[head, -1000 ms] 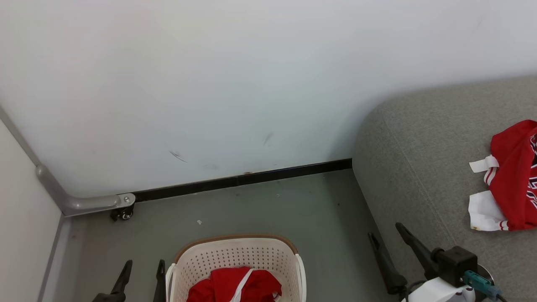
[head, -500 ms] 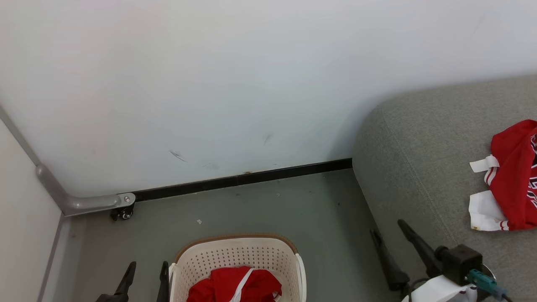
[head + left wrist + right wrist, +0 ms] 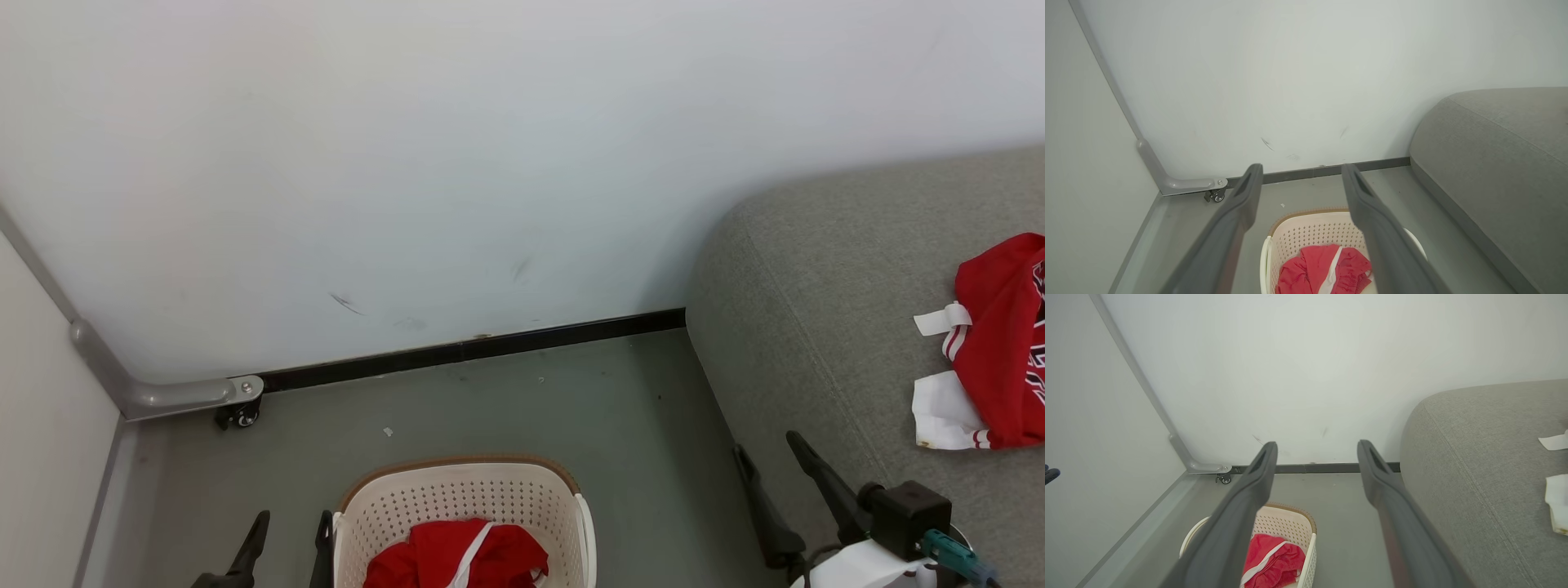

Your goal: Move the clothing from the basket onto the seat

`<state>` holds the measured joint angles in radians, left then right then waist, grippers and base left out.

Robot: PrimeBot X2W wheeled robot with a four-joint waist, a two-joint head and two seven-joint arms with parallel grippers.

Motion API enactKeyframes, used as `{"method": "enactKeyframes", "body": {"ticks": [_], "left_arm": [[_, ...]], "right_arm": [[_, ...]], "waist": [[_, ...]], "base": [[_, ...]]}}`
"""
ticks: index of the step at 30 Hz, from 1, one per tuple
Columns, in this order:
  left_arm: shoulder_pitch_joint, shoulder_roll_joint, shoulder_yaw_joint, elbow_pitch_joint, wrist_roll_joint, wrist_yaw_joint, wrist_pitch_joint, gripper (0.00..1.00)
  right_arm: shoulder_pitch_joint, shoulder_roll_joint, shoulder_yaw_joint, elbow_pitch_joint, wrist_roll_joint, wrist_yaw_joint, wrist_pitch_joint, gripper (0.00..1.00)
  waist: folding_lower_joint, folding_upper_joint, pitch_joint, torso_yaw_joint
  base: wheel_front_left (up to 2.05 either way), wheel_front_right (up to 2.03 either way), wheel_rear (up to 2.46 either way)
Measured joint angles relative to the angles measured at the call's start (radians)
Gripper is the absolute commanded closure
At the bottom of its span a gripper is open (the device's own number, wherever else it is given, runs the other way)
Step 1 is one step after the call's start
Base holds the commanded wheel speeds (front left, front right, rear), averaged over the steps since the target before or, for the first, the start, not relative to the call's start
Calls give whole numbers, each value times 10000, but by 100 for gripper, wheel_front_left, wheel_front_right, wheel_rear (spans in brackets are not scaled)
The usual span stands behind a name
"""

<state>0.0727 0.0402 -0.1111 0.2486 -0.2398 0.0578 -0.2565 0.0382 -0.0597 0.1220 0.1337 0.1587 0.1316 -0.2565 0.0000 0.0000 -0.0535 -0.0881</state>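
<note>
The cream basket (image 3: 457,494) stands on the floor at the bottom centre and holds a crumpled red piece of clothing (image 3: 445,557) with a white stripe. Another red-and-white piece of clothing (image 3: 1000,343) lies on the grey seat (image 3: 816,286) at the right. My left gripper (image 3: 295,523) is open just left of the basket, with nothing between its fingers. My right gripper (image 3: 765,445) is open and empty by the seat's front edge. The left wrist view looks past the left gripper (image 3: 1301,169) at the basket (image 3: 1306,228). The right wrist view shows the right gripper (image 3: 1317,445), the basket (image 3: 1286,522) and the seat (image 3: 1474,457).
A pale wall with a black skirting strip (image 3: 473,351) closes the space behind the basket. A grey partition foot with a caster (image 3: 238,415) stands at the left. Bare grey floor (image 3: 588,408) lies between basket, wall and seat.
The right gripper has drawn back slightly toward the lower right. The left gripper has shifted a little right, closer to the basket. Both stay open.
</note>
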Motion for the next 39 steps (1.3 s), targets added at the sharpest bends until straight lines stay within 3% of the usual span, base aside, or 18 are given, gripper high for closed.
{"method": "enactKeyframes", "body": {"ticks": [8,17,39], "left_arm": [[0,0,-71,-2,-69,0,0,0],[0,2,-280,134,-142,-6,0,0],[-10,10,-1241,1114,267,-619,0,0]], "right_arm": [[4,8,52,0,-58,0,0,0],[211,35,-755,313,-566,0,0,0],[1273,190,-631,353,-970,0,0,0]], "waist": [[0,0,31,-11],[1,0,132,-87],[0,0,1020,-354]], "base": [[0,0,0],[0,0,0],[0,0,0]]}}
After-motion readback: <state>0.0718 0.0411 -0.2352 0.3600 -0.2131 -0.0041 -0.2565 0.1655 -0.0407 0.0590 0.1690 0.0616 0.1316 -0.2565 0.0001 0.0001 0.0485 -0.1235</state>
